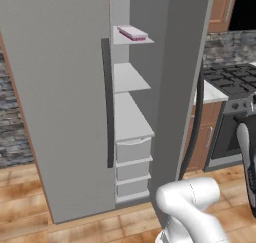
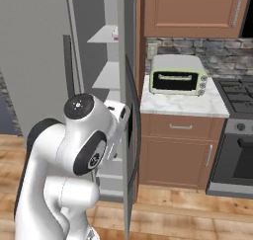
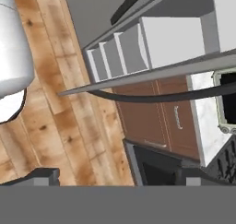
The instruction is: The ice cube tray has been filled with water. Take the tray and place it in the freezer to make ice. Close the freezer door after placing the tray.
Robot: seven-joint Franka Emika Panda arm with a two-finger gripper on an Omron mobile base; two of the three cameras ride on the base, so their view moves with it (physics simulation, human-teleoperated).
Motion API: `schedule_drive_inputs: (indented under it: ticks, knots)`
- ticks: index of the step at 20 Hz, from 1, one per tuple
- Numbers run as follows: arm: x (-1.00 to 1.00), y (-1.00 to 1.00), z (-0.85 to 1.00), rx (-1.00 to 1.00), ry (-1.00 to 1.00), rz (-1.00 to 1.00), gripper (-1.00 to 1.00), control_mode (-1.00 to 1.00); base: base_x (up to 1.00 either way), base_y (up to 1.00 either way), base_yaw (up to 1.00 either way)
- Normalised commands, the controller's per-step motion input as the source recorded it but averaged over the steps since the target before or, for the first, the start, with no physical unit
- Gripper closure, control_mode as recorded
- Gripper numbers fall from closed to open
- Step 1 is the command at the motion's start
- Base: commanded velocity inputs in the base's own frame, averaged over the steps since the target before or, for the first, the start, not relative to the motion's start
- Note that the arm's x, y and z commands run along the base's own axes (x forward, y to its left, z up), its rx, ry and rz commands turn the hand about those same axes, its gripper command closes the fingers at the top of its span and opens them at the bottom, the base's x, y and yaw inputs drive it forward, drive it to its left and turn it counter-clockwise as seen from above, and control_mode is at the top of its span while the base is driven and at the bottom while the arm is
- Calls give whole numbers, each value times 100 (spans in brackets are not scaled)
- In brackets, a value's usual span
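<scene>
The pale pink ice cube tray (image 1: 132, 33) lies flat on the top white shelf inside the freezer (image 1: 131, 117); a sliver of the tray (image 2: 115, 34) also shows in the right base view. The freezer door (image 1: 60, 97) stands swung wide open to the right, its long dark handle (image 1: 106, 102) facing away from the compartment. My gripper (image 3: 122, 179) is open with nothing between its fingertips (image 3: 44, 176). It hangs low over the wooden floor, well away from the tray, and looks at the freezer's white drawers (image 3: 138, 48).
The refrigerator's other grey door (image 1: 180, 77) stands to the left of the compartment, with a straight dark handle (image 1: 196, 122). To the right are a marble counter (image 2: 183, 103) with a toaster oven (image 2: 178, 75), brown cabinets (image 2: 173, 155) and a stove (image 2: 237, 135).
</scene>
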Motion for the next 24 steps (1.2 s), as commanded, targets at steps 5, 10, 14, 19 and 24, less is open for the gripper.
schedule_drive_inputs:
  ticks: [5, 10, 14, 19, 24]
  knots:
    - [45, -41, -3, 17, 0, 28, -100, -100, 0, 0, 0]
    - [47, -27, -15, 20, 0, 32, -100, -100, 0, 0, 0]
    - [65, -16, -27, 22, 0, 34, -100, -100, 0, 0, 0]
    - [59, -9, -39, 20, 0, 33, -100, -100, 0, 0, 0]
    - [42, 0, -41, 11, 0, 25, -100, -100, 0, 0, 0]
